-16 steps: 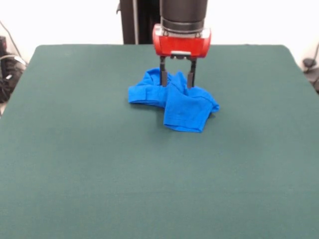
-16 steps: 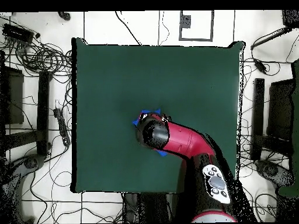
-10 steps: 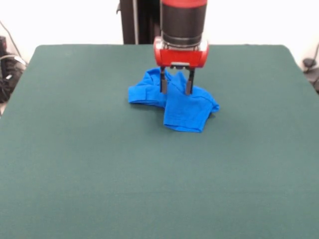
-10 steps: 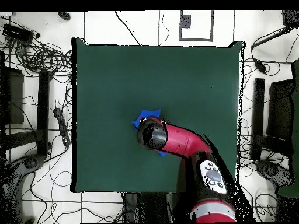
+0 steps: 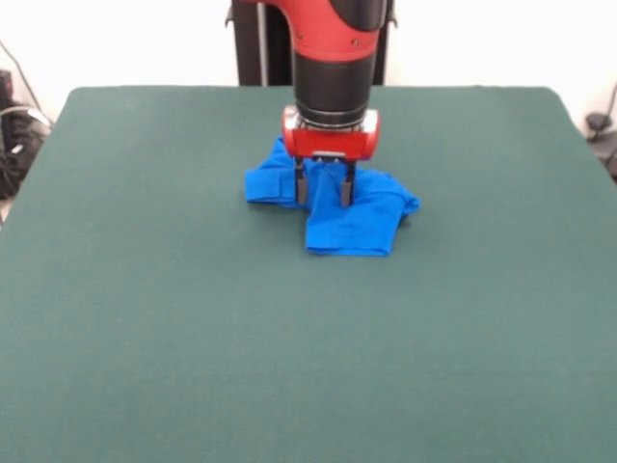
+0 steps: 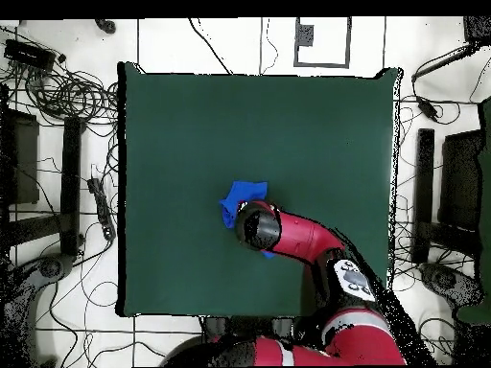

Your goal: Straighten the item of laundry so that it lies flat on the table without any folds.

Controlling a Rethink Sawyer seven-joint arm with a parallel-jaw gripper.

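The table (image 5: 145,318), covered in dark green cloth, fills almost the whole front view and sits as a big green rectangle in the middle of the overhead view (image 6: 192,125). The red and black arm (image 5: 333,48) comes down from the top centre of the front view; in the overhead view it reaches up from the lower right (image 6: 307,240). The shirt (image 5: 362,222), bright blue, lies crumpled and folded over itself just above the centre of the front view, only plain blue showing; overhead it peeks out left of the arm (image 6: 238,196), slightly below centre of the table. The gripper (image 5: 322,188) points straight down onto the bunched cloth, its two dark fingers (image 5: 300,183) a little apart, tips in the fabric.
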